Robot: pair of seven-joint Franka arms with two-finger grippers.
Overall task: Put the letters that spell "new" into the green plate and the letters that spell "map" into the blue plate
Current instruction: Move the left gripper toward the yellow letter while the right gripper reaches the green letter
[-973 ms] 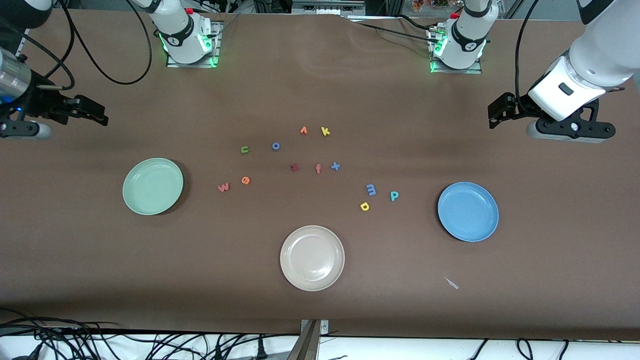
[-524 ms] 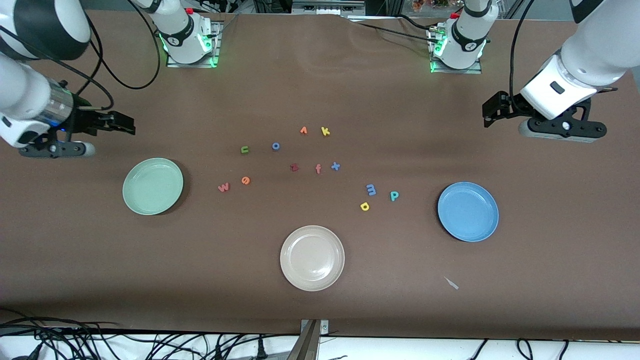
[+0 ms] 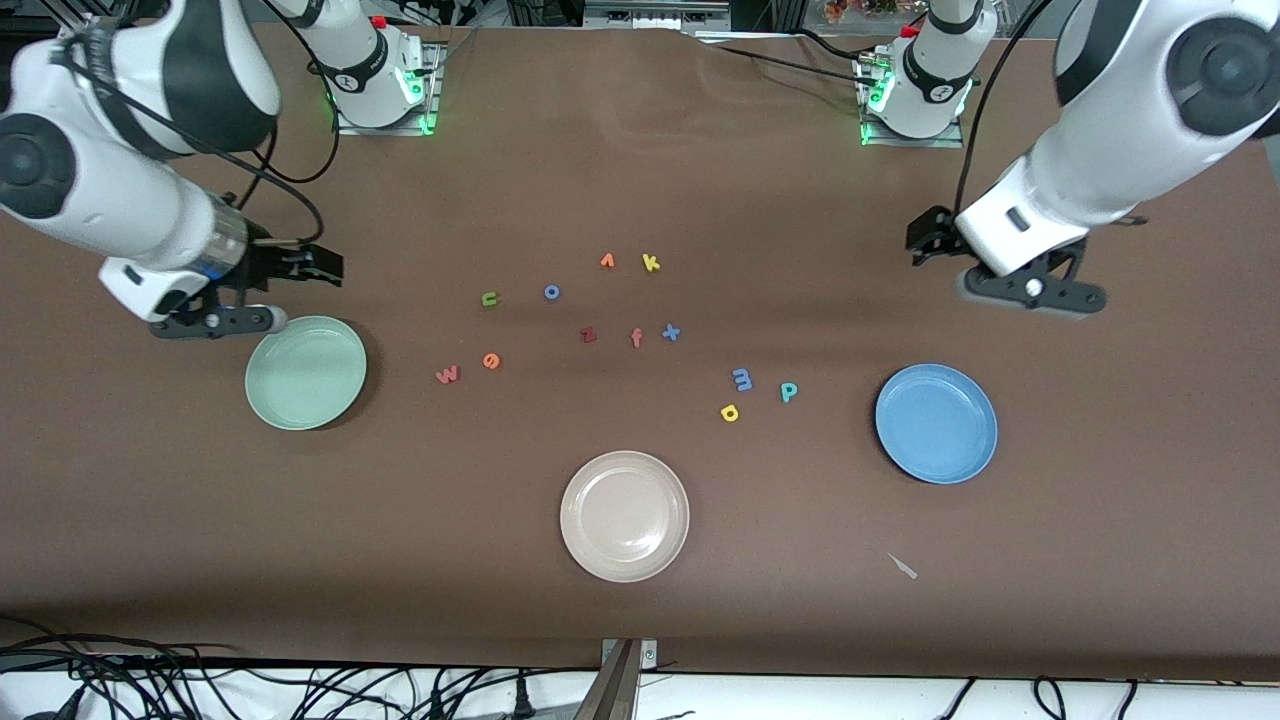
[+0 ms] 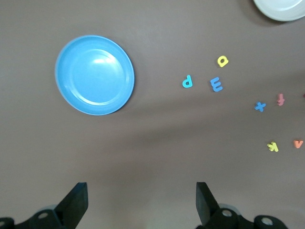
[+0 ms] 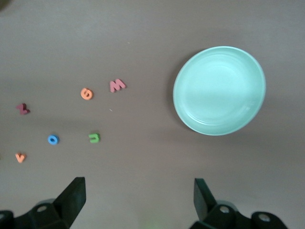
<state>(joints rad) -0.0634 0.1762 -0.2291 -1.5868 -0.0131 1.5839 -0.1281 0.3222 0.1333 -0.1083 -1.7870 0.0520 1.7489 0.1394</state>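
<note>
The letters for "new", green n [image 3: 489, 299], orange e [image 3: 491, 361] and pink w [image 3: 447, 375], are all lying mid-worktop beside the green plate [image 3: 305, 372]; m [image 3: 742, 379], a [image 3: 729, 412], p [image 3: 788, 392] are sitting near the blue plate [image 3: 936, 423], so each arm is getting a short haul. Right gripper [image 5: 136, 200] is hovering by the green plate, left gripper [image 4: 140, 202] up above the blue one, both with jaws wide and holding nothing.

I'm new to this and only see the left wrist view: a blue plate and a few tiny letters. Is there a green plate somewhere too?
Observer: Yes. A green plate sits toward the right arm's end of the table, with nothing in it.
Operator: Where are n, e and w?
Observer: On the table beside that plate: the green n, orange e and pink w. The w lies closest to the plate.
Operator: My left gripper hangs open over bare table. And the other one?
Observer: The right gripper hangs open over the table just beside the green plate, holding nothing.
</note>
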